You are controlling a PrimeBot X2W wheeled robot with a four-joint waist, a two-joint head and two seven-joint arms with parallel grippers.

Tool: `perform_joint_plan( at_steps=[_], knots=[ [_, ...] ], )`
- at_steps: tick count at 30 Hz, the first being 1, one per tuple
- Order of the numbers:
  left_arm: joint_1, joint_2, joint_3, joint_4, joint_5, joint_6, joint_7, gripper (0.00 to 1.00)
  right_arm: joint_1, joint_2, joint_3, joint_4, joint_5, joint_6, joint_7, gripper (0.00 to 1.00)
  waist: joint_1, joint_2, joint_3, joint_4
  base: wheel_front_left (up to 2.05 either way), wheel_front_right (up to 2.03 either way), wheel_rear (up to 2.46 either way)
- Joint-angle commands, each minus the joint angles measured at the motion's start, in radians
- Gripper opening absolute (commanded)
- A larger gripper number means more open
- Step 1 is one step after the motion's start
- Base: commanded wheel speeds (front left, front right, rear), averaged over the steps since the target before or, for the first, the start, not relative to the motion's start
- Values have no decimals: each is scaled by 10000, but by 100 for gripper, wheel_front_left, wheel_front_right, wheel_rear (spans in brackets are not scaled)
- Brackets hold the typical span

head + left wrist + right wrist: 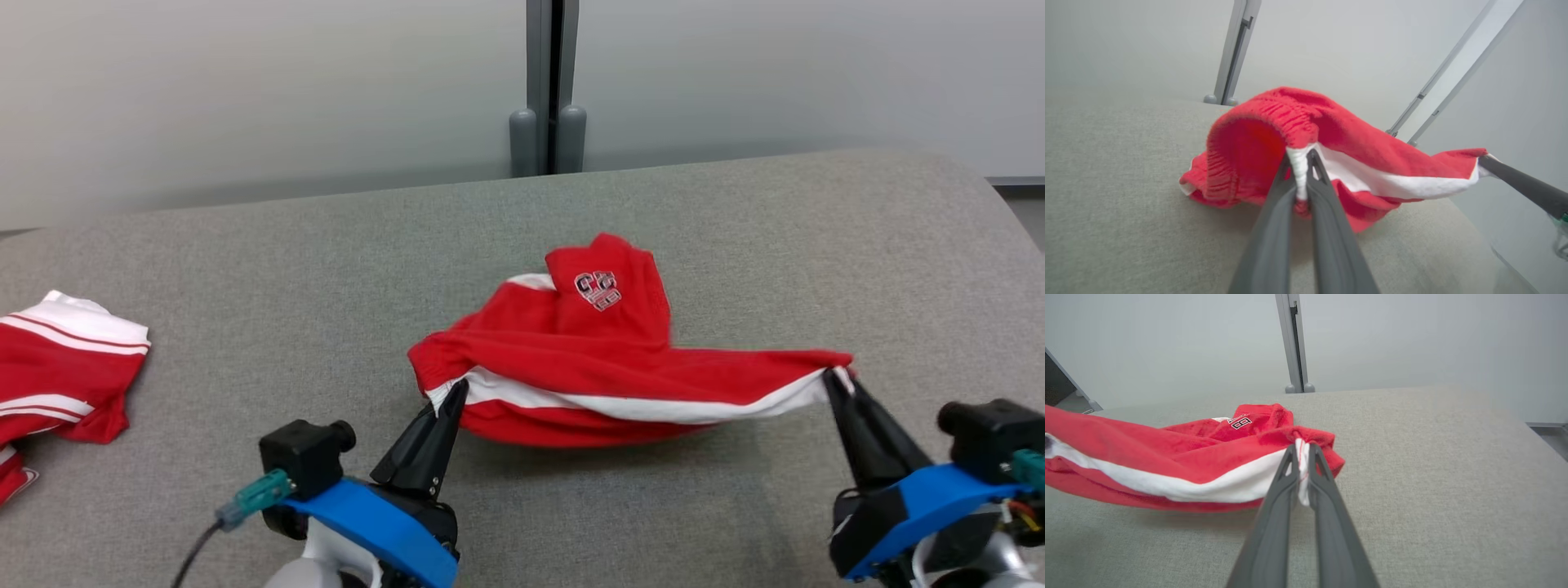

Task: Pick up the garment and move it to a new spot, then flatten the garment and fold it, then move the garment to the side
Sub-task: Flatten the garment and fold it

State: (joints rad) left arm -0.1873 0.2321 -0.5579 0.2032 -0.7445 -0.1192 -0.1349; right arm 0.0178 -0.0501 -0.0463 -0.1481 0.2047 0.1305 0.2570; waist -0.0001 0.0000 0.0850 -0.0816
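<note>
Above grey table [735, 229], left claw [457, 390] and right claw [834, 377] each clamp the red garment [588, 351].

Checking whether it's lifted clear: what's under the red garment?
Under the raised front edge of the red garment, bare grey table and a shadow show. The rear part rests on the table, covering whatever lies beneath it.

We cannot read the small badge [598, 290] on the garment [571, 367]. Left of the garment, another red cloth [61, 371] is cut off.
</note>
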Motion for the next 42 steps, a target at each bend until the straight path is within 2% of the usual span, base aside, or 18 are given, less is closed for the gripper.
perform_joint_plan(
  at_steps=[1, 3, 4, 7, 10, 14, 16, 17, 22, 28, 33, 37, 42],
  knots=[
    [264, 356, 140, -1104, -345, 148, 566, 0, 166, -6, -124, -762, -107, 6, 423, 0, 1, 0, -85, -44, 0, 0, 0],
    [508, 733, 278, -2417, -715, 368, 1255, 0, 140, -7, -213, -1666, -281, 6, 910, 0, 1, 0, -104, -51, 0, 0, 0],
    [508, 733, 278, -2417, -715, 368, 1255, 0, 140, -7, -213, -1666, -281, 6, 910, 0, 1, 0, -104, -51, 0, 0, 0],
    [507, 1249, 502, -3953, -1082, 743, 2202, 0, -362, -18, -83, -2645, -545, 5, 1586, 0, 1, 0, -26, -70, 0, 0, 0],
    [-12, 1716, 674, -4586, -1208, 914, 2993, 0, -1298, -560, 111, -2666, -612, 5, 2131, 0, 1, 0, 186, -103, 0, 0, 0],
    [-1136, 1900, 1061, -4113, -1786, 844, 3807, 0, -3293, -1628, 668, -1754, -17, 3, 2578, 0, 1, 0, 648, -112, 0, 0, 0],
    [-2107, 2226, 1091, -3623, -1500, 661, 4199, 0, -4502, -2076, 956, -1023, 194, 5, 2694, 0, 1, 0, 922, -116, 0, 0, 0],
    [-2505, 2150, 1143, -3363, -1618, 616, 4353, 0, -5134, -2265, 1081, -666, 294, 5, 2718, 0, 1, 0, 1126, -101, 0, 0, 0],
    [-4977, 2056, 1529, -1772, -1557, 466, 4704, 0, -8341, -2729, 1913, 1433, 445, 5, 2243, 0, 1, 0, 1975, -53, 0, 0, 0],
    [-7555, 1725, 1971, 174, -921, 428, 3818, 0, -11449, -2298, 2527, 3816, 60, 3, 466, 0, 1, 0, 2472, -95, 0, 0, 0],
    [-8630, 1498, 2138, 1204, -379, 310, 2521, 0, -12772, -1861, 2429, 5172, -611, 2, -1510, 0, 1, 0, 2544, -162, 0, 0, 0],
    [-8566, 1293, 2036, 1725, -157, 157, 1506, 0, -12678, -1646, 2376, 6071, -939, 2, -2675, 0, 1, 0, 2571, -192, 0, 0, 0],
    [-7309, 1041, 1186, 2266, 99, -52, 468, 0, -11194, -1772, 2536, 7007, -643, 3, -3167, 0, 1, 0, 2585, -113, 0, 0, 0]
  ],
)
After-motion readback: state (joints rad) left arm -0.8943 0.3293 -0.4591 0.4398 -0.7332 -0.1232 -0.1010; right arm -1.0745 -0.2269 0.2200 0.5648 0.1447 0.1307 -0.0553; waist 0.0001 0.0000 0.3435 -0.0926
